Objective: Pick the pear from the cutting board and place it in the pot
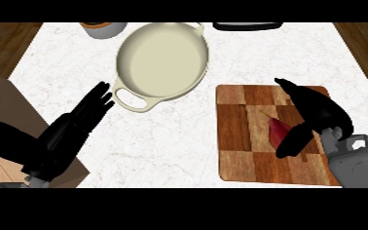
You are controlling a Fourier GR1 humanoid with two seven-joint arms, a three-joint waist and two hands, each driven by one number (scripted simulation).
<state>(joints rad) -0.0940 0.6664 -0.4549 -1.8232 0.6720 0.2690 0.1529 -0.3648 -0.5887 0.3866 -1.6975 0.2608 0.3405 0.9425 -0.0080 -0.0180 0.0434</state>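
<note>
A dark red pear [276, 128] lies on the wooden cutting board [241, 141] at the right. My right hand [316, 111] hovers over the board's right half, its fingers stretched above the pear and its thumb [295, 140] lying against the pear's right side. Most of the pear still shows to the left of the thumb. The cream pot [162, 64] with loop handles stands at the centre back, nothing inside it. My left hand [82, 114] rests open at the left, its fingers straight and pointing toward the pot's near handle.
A grey cup with an orange rim [102, 28] stands at the back left of the pot. A dark flat object [247, 26] sits at the back edge. Dark wooden floor shows past both sides of the white marble counter [179, 141].
</note>
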